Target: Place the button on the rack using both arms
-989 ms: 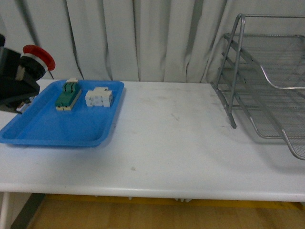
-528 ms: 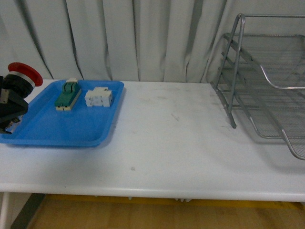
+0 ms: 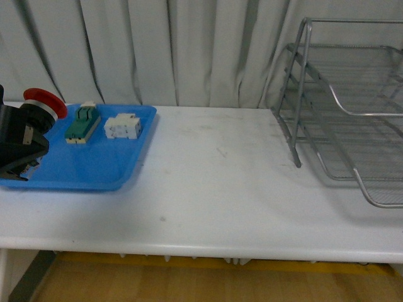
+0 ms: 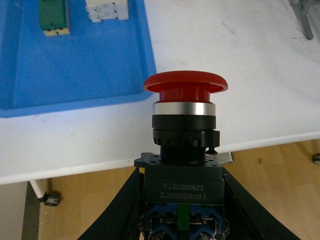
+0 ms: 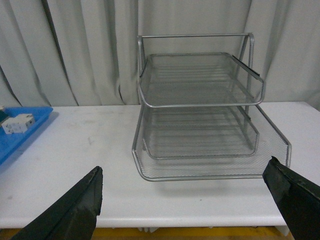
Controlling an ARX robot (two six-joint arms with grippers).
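Pale pleated curtains [image 3: 189,50] hang behind a long white bench [image 3: 214,189]. My left gripper [image 4: 182,202] is closed on the button [image 4: 185,87]. Its two dark fingers clamp the black blocky body from either side, and the red mushroom cap stands clear beyond the fingertips. The button is in the air at the bench's left end, about level with the near left corner of a blue tray [image 3: 94,176]. The front view cuts my arm off at the picture's edge, so I cannot tell whether the button hangs over the tray or just outside it. The rack [image 3: 340,107] stands at the bench's right end, well apart from the button, with the bare middle of the bench between them. My right gripper [image 5: 185,205] holds nothing. Its jaws are spread wide and it faces the rack's open front.

I judge the step in hand to be carrying the button along the bench to meet my right arm. To do it well, I should keep the squeeze on the body firm and the cap pointing outward, pass above the tray's rim, and offer the cap end so my right fingers have a free part to take.
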